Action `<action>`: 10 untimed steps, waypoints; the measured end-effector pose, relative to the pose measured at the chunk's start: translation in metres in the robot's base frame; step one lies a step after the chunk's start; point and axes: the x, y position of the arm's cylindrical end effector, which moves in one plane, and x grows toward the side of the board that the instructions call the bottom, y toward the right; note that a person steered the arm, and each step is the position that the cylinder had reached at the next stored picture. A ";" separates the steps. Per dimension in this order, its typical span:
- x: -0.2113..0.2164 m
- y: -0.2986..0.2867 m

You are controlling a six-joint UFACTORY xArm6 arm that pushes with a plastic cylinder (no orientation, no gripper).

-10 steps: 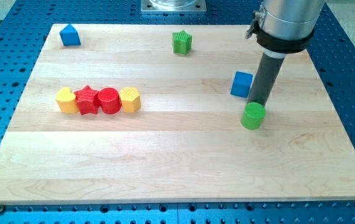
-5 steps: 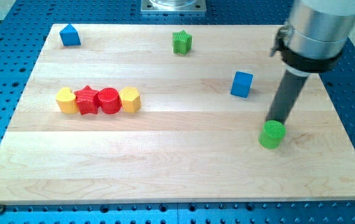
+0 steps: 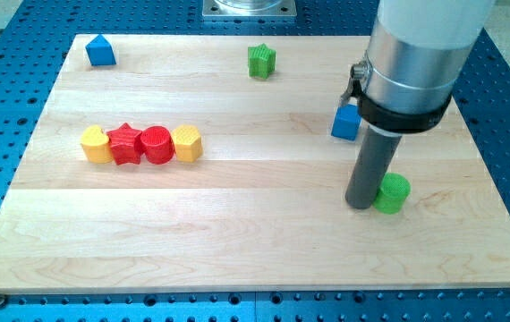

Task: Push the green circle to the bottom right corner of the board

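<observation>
The green circle point(image 3: 393, 193) sits on the wooden board point(image 3: 237, 224) in the right half, a little below the middle. My tip point(image 3: 361, 205) rests on the board right against the circle's left side. The rod hides the circle's left edge. The arm's wide silver body hangs above and covers part of the blue cube point(image 3: 345, 122).
A blue cube lies above the tip. A green star point(image 3: 261, 61) is at the top middle. A blue house-shaped block point(image 3: 100, 51) is at the top left. At the left stand a yellow heart point(image 3: 96, 145), red star point(image 3: 126, 143), red circle point(image 3: 157, 144) and yellow hexagon point(image 3: 187, 142) in a row.
The green circle slid right and down over the first half second, then stayed. My tip moved from the circle's top side around to its left side.
</observation>
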 end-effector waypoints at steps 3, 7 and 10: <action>-0.047 0.038; 0.005 0.133; -0.002 0.153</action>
